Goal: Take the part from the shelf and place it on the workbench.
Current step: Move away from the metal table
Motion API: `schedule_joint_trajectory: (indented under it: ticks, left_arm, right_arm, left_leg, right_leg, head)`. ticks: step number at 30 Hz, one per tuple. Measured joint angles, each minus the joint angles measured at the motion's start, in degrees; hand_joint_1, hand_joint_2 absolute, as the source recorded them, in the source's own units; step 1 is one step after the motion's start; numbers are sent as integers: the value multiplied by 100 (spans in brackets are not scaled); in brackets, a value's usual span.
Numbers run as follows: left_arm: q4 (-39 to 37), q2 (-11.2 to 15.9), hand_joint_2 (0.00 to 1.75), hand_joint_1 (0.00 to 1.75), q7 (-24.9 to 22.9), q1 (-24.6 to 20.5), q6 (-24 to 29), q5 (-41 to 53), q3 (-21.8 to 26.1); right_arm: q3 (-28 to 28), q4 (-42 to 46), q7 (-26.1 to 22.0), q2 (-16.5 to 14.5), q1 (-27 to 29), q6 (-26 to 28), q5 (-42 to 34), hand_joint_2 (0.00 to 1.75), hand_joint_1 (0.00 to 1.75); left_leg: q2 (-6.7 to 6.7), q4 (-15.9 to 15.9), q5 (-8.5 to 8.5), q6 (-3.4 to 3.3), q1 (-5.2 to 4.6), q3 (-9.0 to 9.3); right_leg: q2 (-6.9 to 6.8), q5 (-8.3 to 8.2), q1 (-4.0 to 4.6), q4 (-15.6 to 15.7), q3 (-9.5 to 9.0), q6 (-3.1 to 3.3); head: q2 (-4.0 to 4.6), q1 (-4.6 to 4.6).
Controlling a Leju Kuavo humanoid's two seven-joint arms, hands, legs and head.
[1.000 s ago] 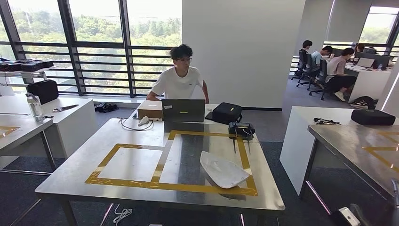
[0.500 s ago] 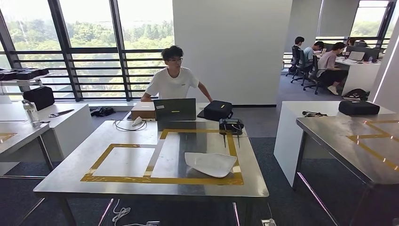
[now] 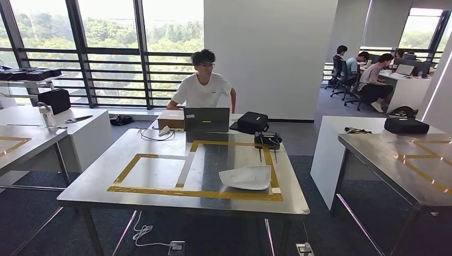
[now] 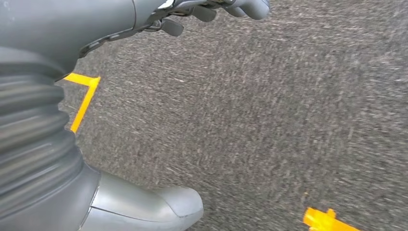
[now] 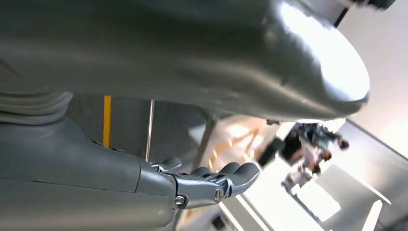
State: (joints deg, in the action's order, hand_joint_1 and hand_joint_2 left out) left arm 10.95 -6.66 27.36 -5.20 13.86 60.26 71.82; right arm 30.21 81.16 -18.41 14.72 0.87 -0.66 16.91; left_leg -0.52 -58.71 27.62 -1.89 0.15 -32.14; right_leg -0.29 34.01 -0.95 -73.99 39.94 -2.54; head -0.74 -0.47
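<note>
Part [image 3: 247,177] lies on workbench [image 3: 160,146], inside tape frame: placing looks done. Left hand [image 4: 211,9], right hand [image 5: 207,183] empty, fingers apart.

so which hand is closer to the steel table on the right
Right, judging by sides. The right hand hangs at the robot's right, the side where that steel table stands. The left hand hangs over carpet on the far side.
</note>
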Motion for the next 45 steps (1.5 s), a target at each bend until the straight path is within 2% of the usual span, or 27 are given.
schedule_joint_trajectory:
  ticks: [1,3,4,5,6,7,9,10,11,13,14,15,16,17,18,19,20,21,22,23,25,26,29,31,35,39,45]
  left_arm:
    - [0,-1,175,0,-5,0,7,0,0]
    - [0,-7,175,0,0,-2,13,-4,0]
    - [0,-10,175,0,9,-6,16,-10,0]
    - [0,-13,175,0,22,-10,21,-20,0]
    - [0,-15,175,0,34,-12,29,-33,0]
    - [0,-16,175,0,44,-15,39,-46,0]
    - [-1,-18,175,0,57,-16,58,-68,0]
    - [-3,-22,175,0,60,-16,64,-72,0]
    - [-5,-26,131,0,57,-17,68,-74,0]
    - [-9,-31,44,0,38,-16,74,-74,0]
    - [-9,-30,0,0,31,-15,80,-74,0]
    - [-9,-30,0,0,36,-13,84,-78,0]
    - [-9,-30,0,0,58,-13,87,-95,0]
    - [-8,-29,44,0,88,-13,87,-120,1]
    - [-8,-26,87,0,117,-17,83,-154,2]
    - [-7,-22,131,0,134,-22,78,-185,4]
    - [-7,-19,175,0,139,-27,74,-206,6]
    - [-7,-16,175,0,139,-31,70,-220,8]
    - [-8,-16,175,0,139,-33,66,-227,9]
    - [-8,-17,175,0,140,-33,63,-232,10]
    - [-9,-18,175,0,120,-33,59,-232,11]
    - [-9,-17,175,0,96,-32,62,-225,12]
    - [-9,-16,175,0,33,-32,73,-209,13]
    - [-9,-16,175,0,27,-33,74,-210,13]
    - [-9,-16,175,0,42,-33,73,-210,13]
    - [-9,-15,175,0,43,-33,70,-212,13]
    - [-8,-14,175,0,48,-33,114,-192,12]
  right_arm:
    - [51,-109,19,-3,-57,-85,-327,0,0]
    - [139,-346,35,13,-213,-181,-831,0,0]
    - [165,-457,32,25,-294,-202,-1007,44,0]
    - [183,-571,24,39,-375,-232,-1164,87,0]
    - [192,-681,16,50,-455,-285,-1328,131,0]
    - [196,-779,11,54,-518,-360,-1501,131,0]
    - [198,-942,8,50,-623,-502,-1882,44,0]
    - [198,-994,5,39,-653,-535,-2048,0,0]
    - [197,-1031,2,24,-670,-538,-2171,0,0]
    - [195,-1070,-6,-10,-680,-507,-2306,0,0]
    - [194,-1083,-8,-24,-677,-485,-2339,0,0]
    - [193,-1095,-10,-38,-676,-466,-2367,44,0]
    - [192,-1106,-13,-51,-675,-446,-2390,87,0]
    - [192,-1113,-15,-61,-674,-429,-2404,131,0]
    - [191,-1118,-20,-69,-676,-416,-2415,131,0]
    - [190,-1122,-28,-76,-677,-405,-2421,87,0]
    - [187,-1125,-39,-82,-682,-392,-2422,44,0]
    - [185,-1128,-55,-87,-686,-378,-2422,0,0]
    - [182,-1130,-74,-91,-689,-362,-2422,44,0]
    - [179,-1133,-96,-95,-691,-343,-2421,87,0]
    - [175,-1134,-135,-101,-687,-312,-2420,175,0]
    - [175,-1135,-149,-107,-683,-301,-2420,131,0]
    - [175,-1133,-172,-132,-648,-282,-2403,0,0]
    - [175,-1132,-175,-149,-612,-265,-2375,0,0]
    - [175,-1094,-172,-186,-534,-224,-2341,0,0]
    - [173,-983,-129,-236,-427,-192,-2314,175,0]
    - [153,-923,-86,-276,-385,-159,-2270,175,0]
  left_leg:
    - [-1,-17,-36,6,-2,-55]
    - [-2,-46,-89,34,-3,-133]
    - [-4,-51,-118,62,-5,-156]
    - [-5,-53,-148,96,-4,-173]
    - [-7,-49,-181,136,-1,-186]
    - [-8,-36,-215,177,2,-194]
    - [0,-60,-211,245,0,-239]
    - [13,-168,-97,272,-1,-297]
    - [25,-393,100,296,-1,-389]
    - [40,-1086,580,336,8,-620]
    - [41,-1394,716,352,8,-697]
    - [41,-1544,737,361,8,-697]
    - [41,-1482,654,362,9,-594]
    - [40,-1207,511,355,9,-386]
    - [39,-786,397,338,8,-113]
    - [41,-405,323,311,-2,138]
    - [43,-127,291,282,-11,297]
    - [46,21,300,247,-21,367]
    - [49,47,294,220,-28,363]
    - [50,65,288,201,-27,337]
    - [50,81,279,172,-28,328]
    - [49,78,268,155,-32,324]
    - [44,67,240,117,-39,302]
    - [42,61,233,108,-41,293]
    - [44,55,233,104,-47,286]
    - [46,55,236,104,-47,275]
    - [45,55,237,109,-47,268]
  right_leg:
    - [0,-102,1,141,-159,9]
    - [6,-343,6,937,-713,51]
    - [12,-421,23,1282,-929,78]
    - [20,-451,43,1514,-1052,113]
    - [29,-445,67,1595,-1074,148]
    - [33,-490,89,1591,-1044,183]
    - [24,-564,64,1651,-1000,267]
    - [14,-617,46,1679,-968,313]
    - [2,-671,28,1701,-927,349]
    - [-13,-748,31,1692,-813,386]
    - [-16,-779,32,1681,-751,384]
    - [-17,-808,32,1666,-691,378]
    - [-18,-834,32,1649,-635,367]
    - [-19,-861,31,1630,-586,353]
    - [-20,-884,31,1611,-549,334]
    - [-21,-906,35,1594,-520,309]
    - [-23,-928,39,1579,-503,280]
    - [-24,-950,46,1572,-493,249]
    - [-23,-945,53,1570,-485,241]
    - [-22,-931,57,1569,-482,260]
    - [-15,-928,62,1588,-481,337]
    - [-11,-961,62,1603,-485,351]
    - [1,-1072,57,1653,-495,258]
    - [9,-1099,55,1665,-494,220]
    - [12,-1100,54,1667,-490,213]
    - [11,-1091,54,1662,-475,198]
    - [12,-1084,55,1645,-456,188]
  head:
    - [0,1]
    - [0,3]
    - [0,3]
    - [0,4]
    - [0,6]
    - [0,7]
    - [0,7]
    - [0,1]
    - [0,-5]
    - [0,-14]
    - [0,-14]
    - [0,-16]
    - [0,-18]
    - [0,-20]
    - [0,-23]
    - [0,-23]
    - [0,-24]
    - [0,-25]
    - [0,-23]
    - [0,-22]
    - [0,-16]
    - [0,-14]
    - [0,-10]
    - [0,-10]
    - [0,-10]
    - [0,-10]
    - [0,-10]
